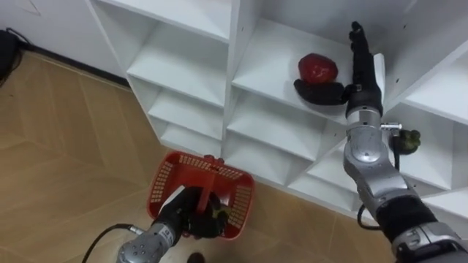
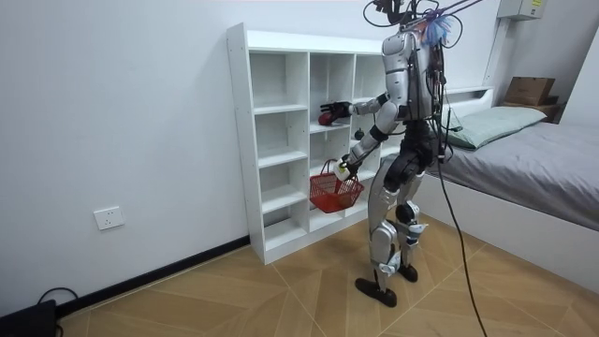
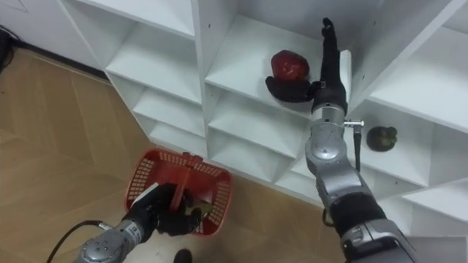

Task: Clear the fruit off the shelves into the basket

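No readable text — no labels, numbers, signs.

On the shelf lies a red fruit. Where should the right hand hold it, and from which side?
I would grip the red fruit round its middle, coming from the shelf's open front and the fruit's right side. It is round, stands alone, and the open right hand is beside it.

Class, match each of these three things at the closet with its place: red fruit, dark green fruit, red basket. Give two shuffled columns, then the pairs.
Things
1. red fruit
2. dark green fruit
3. red basket

Places
A. held by its handle in the left hand
B. on the upper shelf, beside the open right hand
C. alone on the lower shelf further right

Pairs: 1-B, 2-C, 3-A
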Controlling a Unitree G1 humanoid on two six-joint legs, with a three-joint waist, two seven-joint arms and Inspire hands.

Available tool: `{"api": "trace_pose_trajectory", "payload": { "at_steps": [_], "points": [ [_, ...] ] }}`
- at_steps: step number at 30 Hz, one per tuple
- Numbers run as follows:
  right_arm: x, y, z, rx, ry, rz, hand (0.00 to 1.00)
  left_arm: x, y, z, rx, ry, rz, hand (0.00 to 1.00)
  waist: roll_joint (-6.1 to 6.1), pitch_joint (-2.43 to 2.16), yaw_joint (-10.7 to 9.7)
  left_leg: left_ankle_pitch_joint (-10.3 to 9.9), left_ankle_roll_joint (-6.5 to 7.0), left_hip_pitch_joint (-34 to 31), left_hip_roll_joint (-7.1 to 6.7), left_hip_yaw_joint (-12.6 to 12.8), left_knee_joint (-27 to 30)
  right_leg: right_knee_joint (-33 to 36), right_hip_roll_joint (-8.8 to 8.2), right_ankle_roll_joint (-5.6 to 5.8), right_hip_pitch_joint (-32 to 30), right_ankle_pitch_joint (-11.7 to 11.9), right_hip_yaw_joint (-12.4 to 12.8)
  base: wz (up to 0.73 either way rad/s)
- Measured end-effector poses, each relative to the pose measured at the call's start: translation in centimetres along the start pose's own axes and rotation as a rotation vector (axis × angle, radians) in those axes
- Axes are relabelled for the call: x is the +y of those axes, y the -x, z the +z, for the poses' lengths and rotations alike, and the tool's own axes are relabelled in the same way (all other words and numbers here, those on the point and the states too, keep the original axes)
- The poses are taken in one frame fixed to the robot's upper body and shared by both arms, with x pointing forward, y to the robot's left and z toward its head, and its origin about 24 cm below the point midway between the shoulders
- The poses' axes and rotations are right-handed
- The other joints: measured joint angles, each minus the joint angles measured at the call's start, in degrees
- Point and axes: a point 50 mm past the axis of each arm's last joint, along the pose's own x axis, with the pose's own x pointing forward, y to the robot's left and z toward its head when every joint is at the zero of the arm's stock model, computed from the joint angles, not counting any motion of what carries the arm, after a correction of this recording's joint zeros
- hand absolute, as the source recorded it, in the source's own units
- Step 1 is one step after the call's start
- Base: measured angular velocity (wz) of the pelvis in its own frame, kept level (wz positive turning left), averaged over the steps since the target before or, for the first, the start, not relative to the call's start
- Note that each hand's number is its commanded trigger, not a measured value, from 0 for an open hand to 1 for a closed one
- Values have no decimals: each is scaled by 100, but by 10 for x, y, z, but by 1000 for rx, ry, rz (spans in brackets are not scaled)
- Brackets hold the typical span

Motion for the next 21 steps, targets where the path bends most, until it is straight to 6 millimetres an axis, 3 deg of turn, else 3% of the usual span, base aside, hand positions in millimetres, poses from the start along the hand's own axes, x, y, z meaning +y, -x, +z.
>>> {"api": "trace_pose_trajectory", "payload": {
  "at_steps": [6, 21],
  "points": [
    [-4, -8, -1, 39, 3, 4, 0, 3, -2, 5, -14, -10, 3, 100, -75, 30, 16, 3, 4, -84, -16, -13, 28, 14, 6, 0, -74, 0, 2, 0],
    [-13, -19, -1, 63, 14, 0, 0, 0, -4, 7, -19, 2, -12, 100, -85, 28, 54, 31, 43, -202, -48, -25, 34, 103, -19, 7, -203, -4, -3, 0]
  ]
}}
